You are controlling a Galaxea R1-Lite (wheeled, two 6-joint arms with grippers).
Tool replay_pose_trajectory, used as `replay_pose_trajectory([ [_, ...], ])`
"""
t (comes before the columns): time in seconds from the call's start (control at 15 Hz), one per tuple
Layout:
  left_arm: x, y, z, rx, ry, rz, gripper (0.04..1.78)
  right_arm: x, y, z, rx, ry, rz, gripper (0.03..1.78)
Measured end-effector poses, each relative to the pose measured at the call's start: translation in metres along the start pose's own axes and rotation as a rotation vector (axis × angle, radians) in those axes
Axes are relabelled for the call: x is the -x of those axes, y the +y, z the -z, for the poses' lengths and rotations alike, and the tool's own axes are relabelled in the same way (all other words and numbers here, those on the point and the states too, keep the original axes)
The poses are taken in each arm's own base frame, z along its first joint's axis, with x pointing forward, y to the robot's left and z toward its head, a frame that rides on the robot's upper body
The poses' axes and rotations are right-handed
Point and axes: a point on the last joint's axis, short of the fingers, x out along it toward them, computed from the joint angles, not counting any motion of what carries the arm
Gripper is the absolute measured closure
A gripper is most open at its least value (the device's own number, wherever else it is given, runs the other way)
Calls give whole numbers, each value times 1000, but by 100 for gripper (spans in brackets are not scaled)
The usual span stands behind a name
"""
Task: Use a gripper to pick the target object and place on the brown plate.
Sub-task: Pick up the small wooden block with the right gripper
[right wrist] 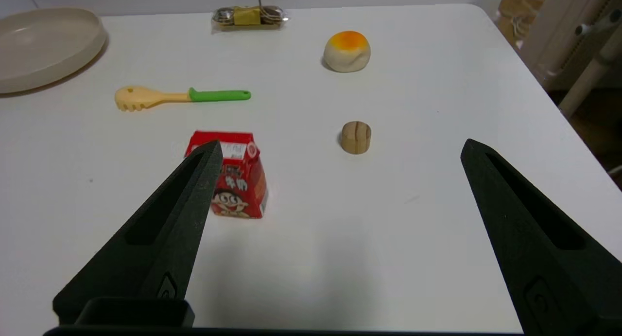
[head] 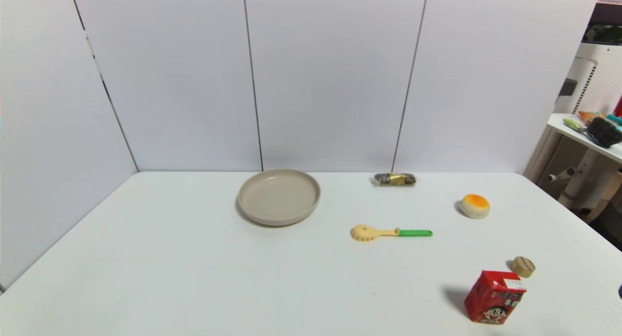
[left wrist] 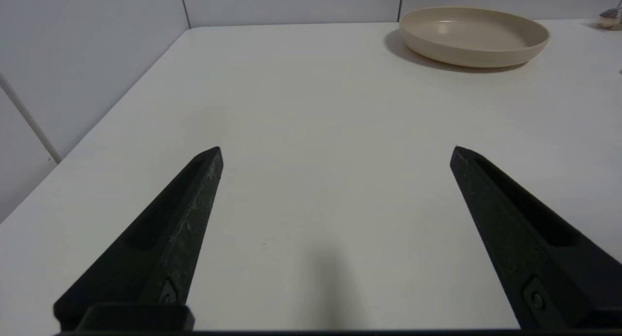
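Note:
The target object (head: 523, 266) is a small tan puck with a striped top, near the table's right front, just behind the red carton (head: 494, 297). It also shows in the right wrist view (right wrist: 355, 137), ahead of my right gripper (right wrist: 340, 149), which is open, empty and apart from it. The brown plate (head: 279, 196) stands empty at the back centre-left and shows in the left wrist view (left wrist: 474, 34) and the right wrist view (right wrist: 43, 46). My left gripper (left wrist: 335, 153) is open and empty over bare table, well short of the plate. Neither gripper shows in the head view.
A white bun with an orange top (head: 475, 205), a pasta spoon with a green handle (head: 390, 233) and a wrapped snack (head: 395, 179) lie between plate and puck. White walls close the back and left. The table's right edge (head: 588, 229) is near the puck.

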Motion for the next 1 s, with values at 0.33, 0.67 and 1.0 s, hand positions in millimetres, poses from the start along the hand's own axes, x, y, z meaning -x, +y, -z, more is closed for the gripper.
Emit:
replay_pose_trajectory([
  [0.33,0,0,0,0,0,0,13,-75,-6,-77,-33,287,64,12],
  [0.67,0,0,0,0,0,0,13,-142,-16,-106,-59,730,84,12],
  [1.0,0,0,0,0,0,0,13,-195,-22,-85,-75,1035,92,12],
])
